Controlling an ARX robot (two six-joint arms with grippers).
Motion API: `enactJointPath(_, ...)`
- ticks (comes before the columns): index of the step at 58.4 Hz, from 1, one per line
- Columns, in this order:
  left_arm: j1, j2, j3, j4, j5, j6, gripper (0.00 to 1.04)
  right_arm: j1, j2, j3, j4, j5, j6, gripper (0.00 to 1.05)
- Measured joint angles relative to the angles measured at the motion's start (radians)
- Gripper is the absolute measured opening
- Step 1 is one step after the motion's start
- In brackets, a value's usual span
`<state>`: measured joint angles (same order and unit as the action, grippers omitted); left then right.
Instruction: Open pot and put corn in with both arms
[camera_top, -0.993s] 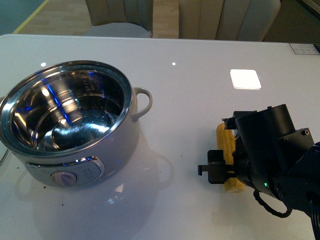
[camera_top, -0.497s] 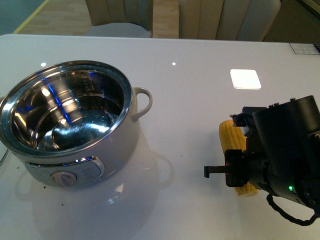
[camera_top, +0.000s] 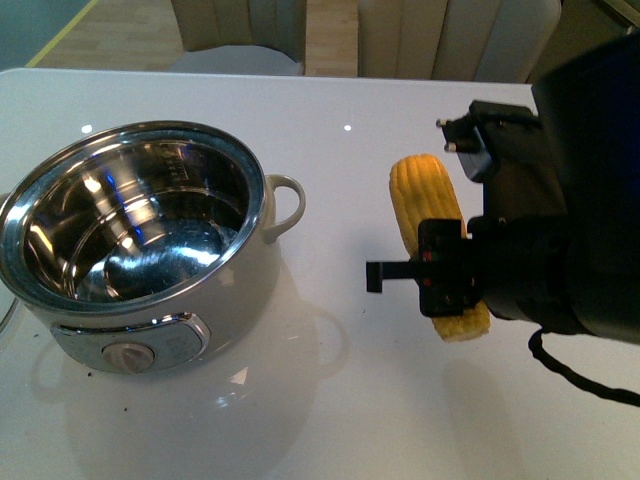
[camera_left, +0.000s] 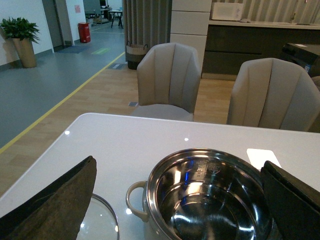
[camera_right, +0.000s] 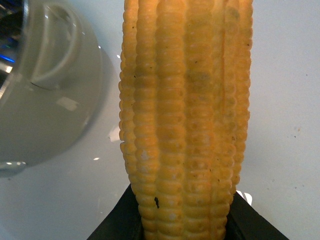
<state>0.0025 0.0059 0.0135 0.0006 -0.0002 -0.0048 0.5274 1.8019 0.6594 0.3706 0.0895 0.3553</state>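
The pot stands open at the table's left, its steel bowl empty and a loop handle facing right. My right gripper is shut on the corn, which hangs above the table to the right of the pot. In the right wrist view the corn fills the frame between the black fingers, with the pot's handle side beside it. My left gripper is open raised on the near side of the pot, its fingers spread wide with nothing between them. It is out of the front view.
A glass lid lies flat on the white table beside the pot. Two grey chairs stand beyond the table's edge. A white square lies on the table past the pot.
My right gripper has lifted the corn off the table and carried it up and left, closer to the pot. The pot has not moved.
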Motion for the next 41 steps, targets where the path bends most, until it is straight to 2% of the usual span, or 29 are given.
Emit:
enactJointPath(17,0.0,0.0,0.0,0.0,0.0,0.0,0.98,0.084,-0.002,0.257,-0.198,-0.045,0.099,0.23)
enactJointPath(41,0.0,0.0,0.0,0.0,0.0,0.0,0.98,0.177,0.148,0.551,-0.347,-0.041,0.19,0.22)
